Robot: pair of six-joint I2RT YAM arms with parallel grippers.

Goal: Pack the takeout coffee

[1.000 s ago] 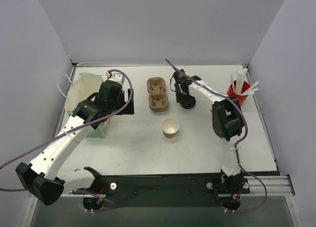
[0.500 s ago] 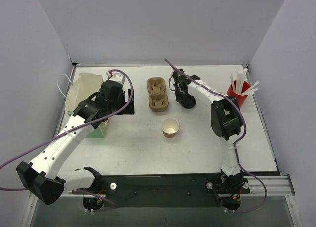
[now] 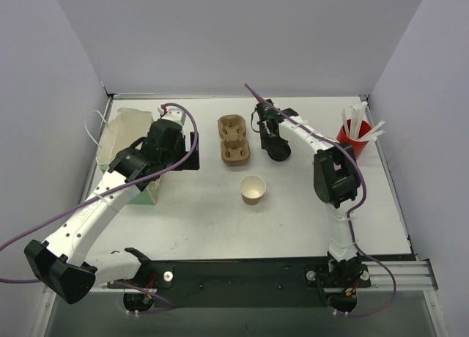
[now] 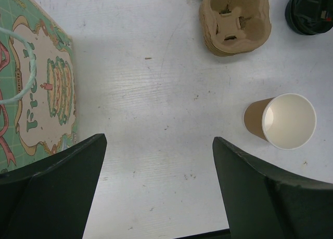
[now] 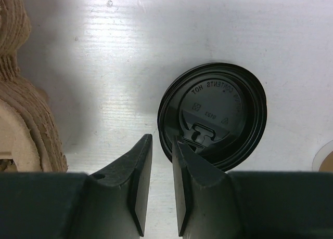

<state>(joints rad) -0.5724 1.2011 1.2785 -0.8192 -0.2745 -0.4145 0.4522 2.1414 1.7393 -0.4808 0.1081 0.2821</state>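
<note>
Two grippers are flanking the pulp cup carrier (image 3: 234,140): my left gripper (image 4: 158,145) is hanging to its left, fingers spread wide and empty. My right gripper (image 5: 162,140) is sitting just to its right, fingers nearly together astride the rim of the black lid (image 5: 218,114), and I cannot tell whether they are pinching it. The takeout coffee (image 3: 253,190) is standing upright on the table (image 3: 205,220) near the carrier, toward the arm bases, touching nothing.
</note>
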